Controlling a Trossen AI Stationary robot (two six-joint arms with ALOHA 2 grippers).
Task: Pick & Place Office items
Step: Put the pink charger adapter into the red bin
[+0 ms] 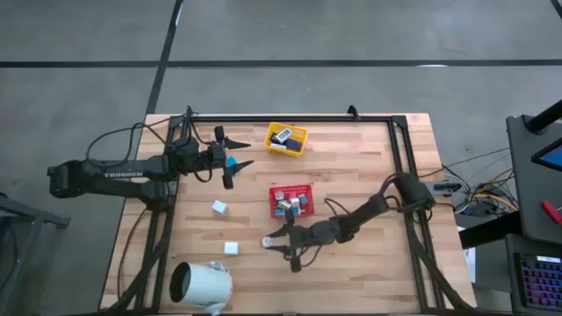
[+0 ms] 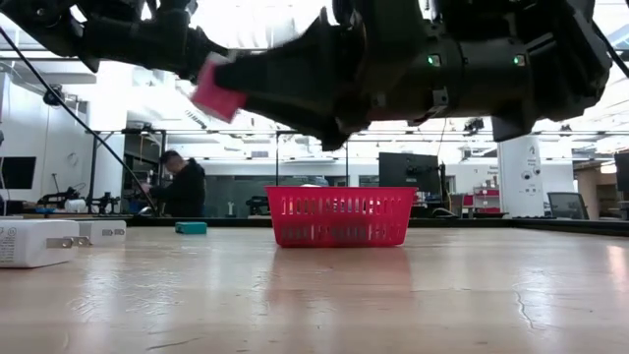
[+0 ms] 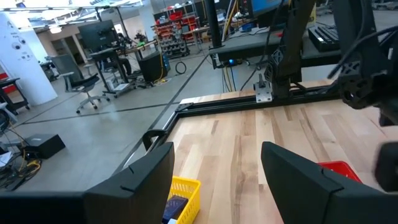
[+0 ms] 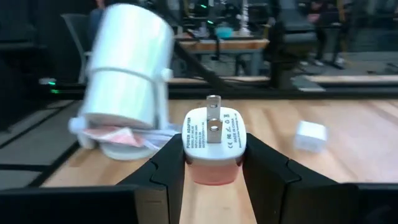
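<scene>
Your right gripper (image 1: 270, 240) pinches a pink-and-white power adapter (image 4: 214, 144), prongs pointing back toward the wrist, above the table (image 1: 369, 263) at seven o'clock from the red tray (image 1: 291, 201). Your left gripper (image 1: 235, 160), fingers spread and empty, hovers at eight o'clock from the yellow tray (image 1: 286, 139). Two white pieces (image 1: 219, 207) lie near the white cylinder (image 1: 201, 284).

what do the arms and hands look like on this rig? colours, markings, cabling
Both arms are dark, near-black, jointed links. The left arm carries white lettering along its link and a loose black cable looping over it. Its left hand has two tapered dark fingers. The right hand has flat, angular matte-black fingers. Green indicator lights show on the housing.
</scene>
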